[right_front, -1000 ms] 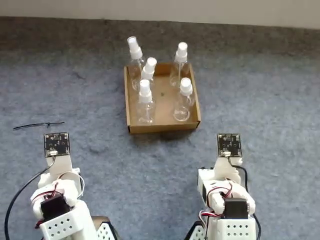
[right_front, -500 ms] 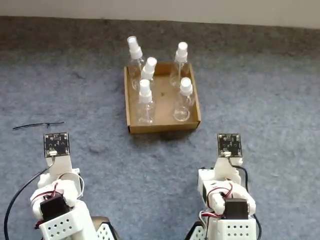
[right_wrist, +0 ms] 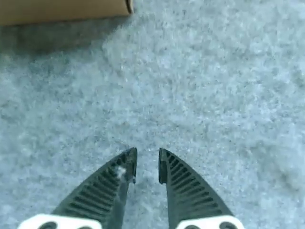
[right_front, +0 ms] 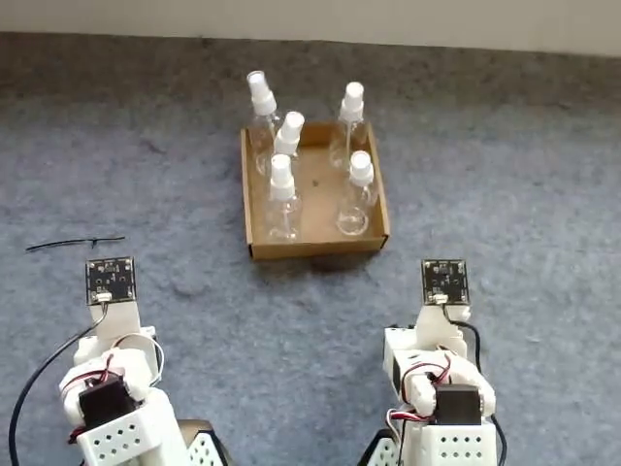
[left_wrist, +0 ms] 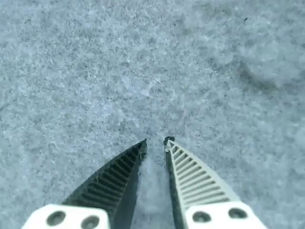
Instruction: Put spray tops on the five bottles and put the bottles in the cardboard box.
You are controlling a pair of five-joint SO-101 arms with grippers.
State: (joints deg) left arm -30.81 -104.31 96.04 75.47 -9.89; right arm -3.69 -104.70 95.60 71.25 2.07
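Observation:
The cardboard box [right_front: 316, 249] sits at the middle back of the grey carpet in the high view. Several clear bottles stand upright in it, each with a white spray top, among them one at the back left [right_front: 260, 118], one at the front left [right_front: 282, 200] and one at the front right [right_front: 358, 196]. Both arms rest at the near edge, well short of the box. My left gripper [left_wrist: 156, 142] hangs shut over bare carpet, holding nothing. My right gripper [right_wrist: 147, 158] is also shut and empty, with the box's near wall [right_wrist: 62, 10] ahead of it.
A thin black cable tie [right_front: 74, 244] lies on the carpet at the left, ahead of the left arm [right_front: 110, 282]. The right arm [right_front: 444, 283] stands below the box's right corner. Open carpet [right_front: 505, 194] lies around the box.

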